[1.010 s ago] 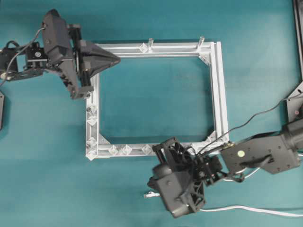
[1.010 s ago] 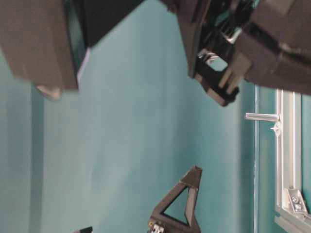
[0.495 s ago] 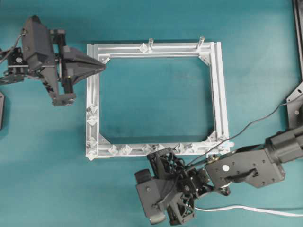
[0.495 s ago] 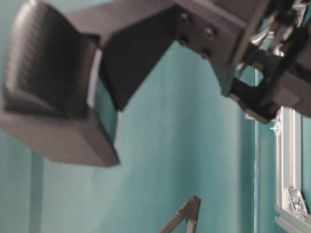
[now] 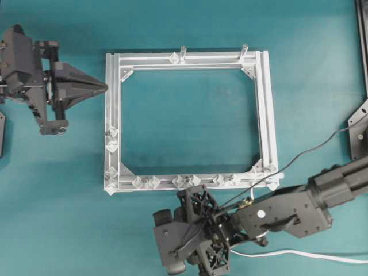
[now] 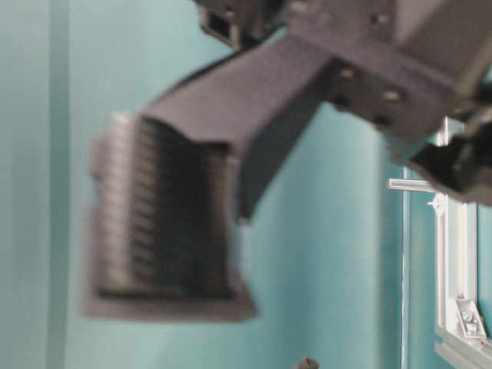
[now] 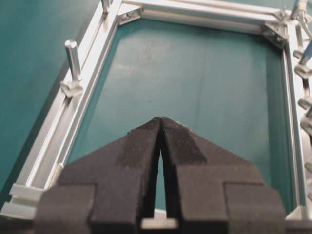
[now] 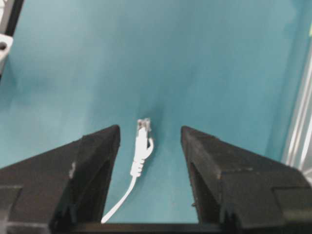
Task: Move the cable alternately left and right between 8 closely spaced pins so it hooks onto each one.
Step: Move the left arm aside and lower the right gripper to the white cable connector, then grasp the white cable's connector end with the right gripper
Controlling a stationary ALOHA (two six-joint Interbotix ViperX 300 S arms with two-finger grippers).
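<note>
- Below the frame (image 5: 267, 115), the right gripper (image 8: 148, 141) stands wide open – the cable (image 8: 139, 156) lies on the table between its fingers, plug end forward, untouched
- Left gripper (image 7: 160, 124) is closed on nothing, just outside the frame's left rail
- Pins (image 5: 187, 180) line the near rail – a white cable end lies across its right end

Both arms are matte black and blocky; each end effector (image 5: 86, 87) ends in wedge-shaped fingers (image 8: 97, 146), with thin dark wires trailing behind.
</note>
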